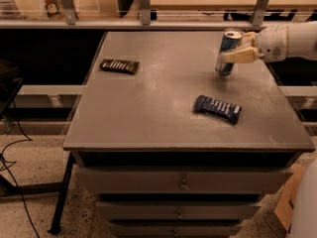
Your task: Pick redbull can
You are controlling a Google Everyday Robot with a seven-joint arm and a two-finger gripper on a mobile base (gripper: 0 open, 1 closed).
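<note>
Grey worktop, scuffed, on a stack of drawers. Speckled floor below, black cables trailing at far left, a black leg under the left corner. Behind the worktop is a rail with three metal uprights and cluttered shelving past it. A brown cardboard box sits on the floor at lower right.

On the worktop, left to right: a dark snack bar wrapper lies flat near the back-left edge. A blue snack bar wrapper lies flat right of centre, angled, nearer the front. The redbull can is at the back right, well apart from both wrappers. Blue and silver, silver top showing, it leans a little to the right. Its base is at or just above the surface, cannot tell which.

The white arm comes in from the right edge, roughly level, above the back-right corner. The gripper is at the can, about mid-height. The fingers are clamped on the can. The near cream one lies across its front, tip reaching the can's left side. The far one is hidden behind it.
</note>
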